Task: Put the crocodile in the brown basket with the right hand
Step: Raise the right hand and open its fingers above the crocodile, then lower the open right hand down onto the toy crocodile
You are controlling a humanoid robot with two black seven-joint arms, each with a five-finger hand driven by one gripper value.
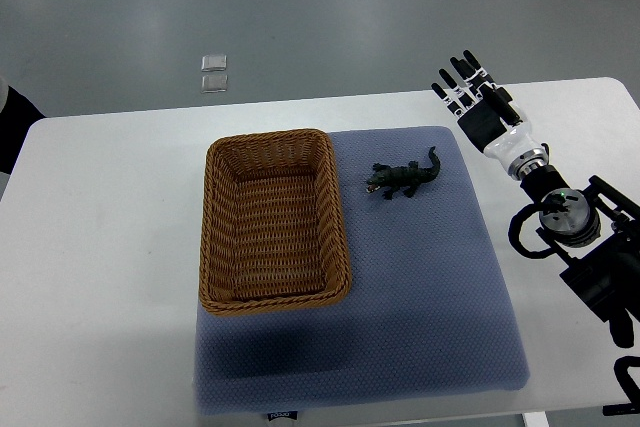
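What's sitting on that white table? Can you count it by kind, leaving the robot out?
Toy crocodile: 1
Brown basket: 1
Blue-grey mat: 1
Total: 3

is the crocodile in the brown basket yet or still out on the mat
Out. The crocodile lies on the blue mat just right of the brown basket, which holds nothing. The right hand is open, off to its right.
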